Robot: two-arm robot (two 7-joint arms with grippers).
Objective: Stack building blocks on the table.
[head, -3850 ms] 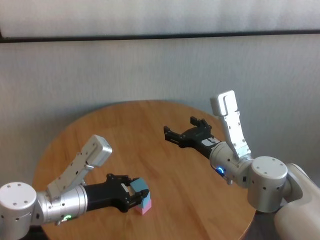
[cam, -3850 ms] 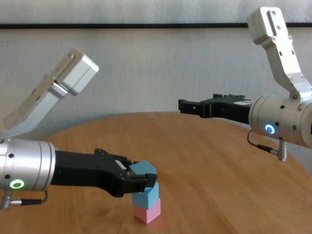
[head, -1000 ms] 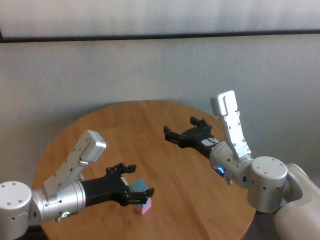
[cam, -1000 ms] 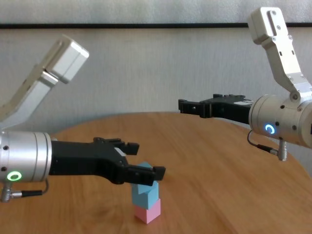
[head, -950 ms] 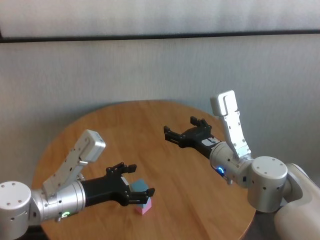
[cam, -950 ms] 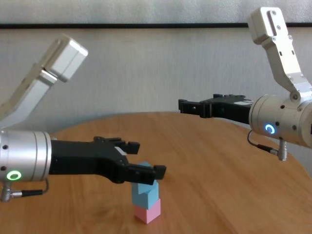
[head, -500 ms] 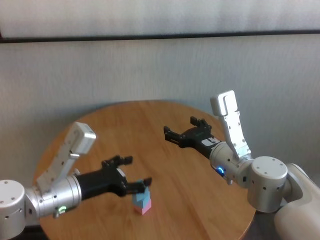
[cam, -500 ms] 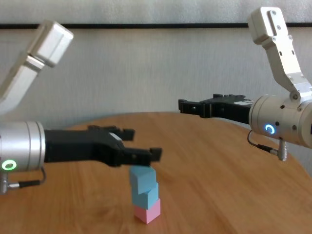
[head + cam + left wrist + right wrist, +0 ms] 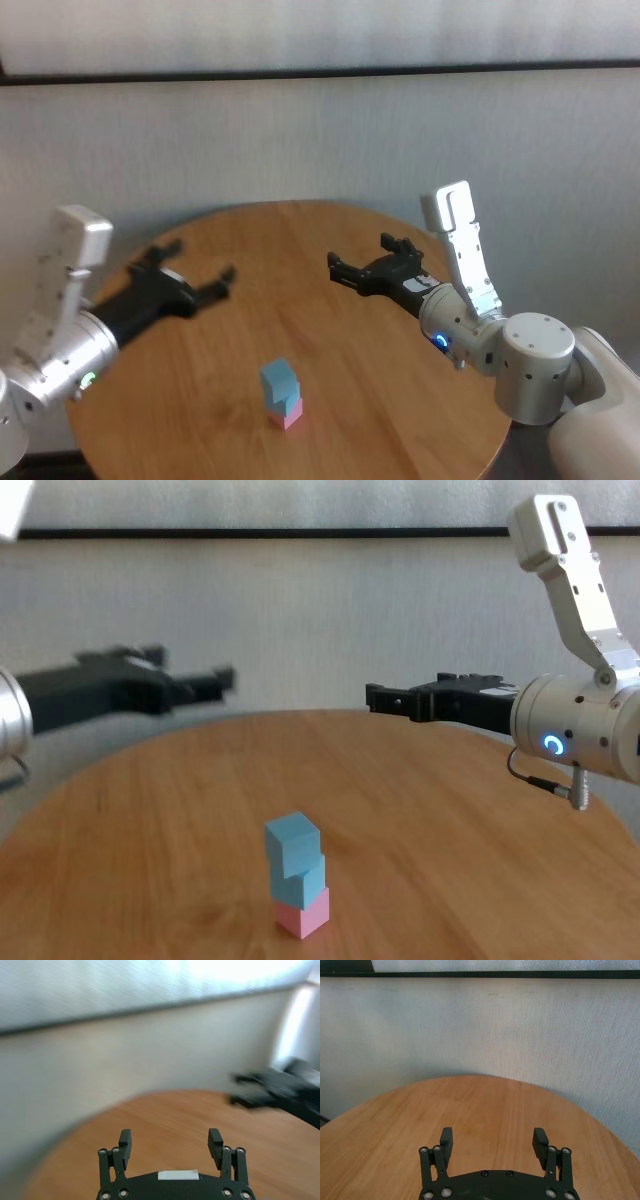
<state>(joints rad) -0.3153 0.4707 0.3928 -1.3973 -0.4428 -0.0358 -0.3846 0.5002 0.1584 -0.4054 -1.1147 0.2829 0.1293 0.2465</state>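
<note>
Close to the near edge of the table [image 9: 480, 880] stands the little tower of building blocks [image 9: 296, 876] — a pink cube [image 9: 303, 916] at the bottom touching the wood, a light blue cube [image 9: 301, 884] on it, and a second light blue cube [image 9: 292, 843] on top, turned slightly out of line with the one beneath; nothing is touching the stack, and it stands upright, a bit left of the table's middle in the head view; farther back and off to the left, the left gripper [image 9: 196, 268] hangs above the left part of the tabletop, well apart from the blocks, its two fingers spread wide with nothing between them; across on the right, the right gripper [image 9: 364, 255] hovers over the far right part of the table, pointing inward toward the centre — its fingers likewise spread wide and bare, also well clear of the tower; behind the round table runs a pale wall [image 9: 300, 140] with a dark horizontal strip [image 9: 320, 72] near the top
</note>
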